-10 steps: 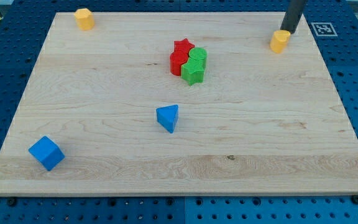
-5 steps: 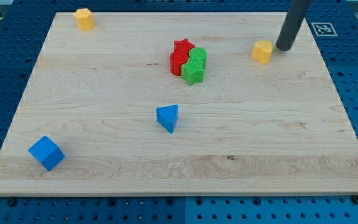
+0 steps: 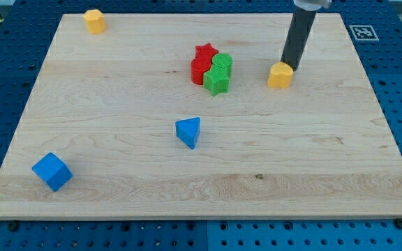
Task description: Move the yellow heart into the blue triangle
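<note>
The yellow heart (image 3: pixel 280 75) lies on the wooden board at the view's upper right, right of the red and green cluster. My tip (image 3: pixel 287 67) touches the heart's upper right side. The blue triangle (image 3: pixel 188 132) lies near the board's middle, well down and to the left of the heart.
A red star (image 3: pixel 204 52), another red block (image 3: pixel 199 70), a green block (image 3: pixel 222 63) and a green star (image 3: pixel 216 81) sit packed together left of the heart. A yellow block (image 3: pixel 94 21) is at the top left. A blue cube (image 3: pixel 51 171) is at the bottom left.
My tip has moved down and to the left, pushing the yellow heart from near the top right edge toward the red and green cluster. The other blocks have not moved.
</note>
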You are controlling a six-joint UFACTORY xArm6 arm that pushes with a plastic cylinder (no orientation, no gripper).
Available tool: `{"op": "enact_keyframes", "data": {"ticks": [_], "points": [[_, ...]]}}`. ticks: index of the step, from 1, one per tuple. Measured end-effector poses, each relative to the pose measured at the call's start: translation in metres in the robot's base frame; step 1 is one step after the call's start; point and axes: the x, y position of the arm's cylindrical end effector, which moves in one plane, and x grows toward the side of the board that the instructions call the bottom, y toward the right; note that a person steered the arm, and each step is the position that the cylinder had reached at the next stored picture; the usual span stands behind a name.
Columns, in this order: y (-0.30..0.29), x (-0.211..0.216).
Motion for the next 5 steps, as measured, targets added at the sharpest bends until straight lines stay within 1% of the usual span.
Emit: {"op": "enact_keyframes", "data": {"ticks": [1,2,3,4,5], "points": [[-0.034,0.020],[-0.057,0.042],[-0.059,0.057],[-0.039,0.057],[-0.035,0.069]]}}
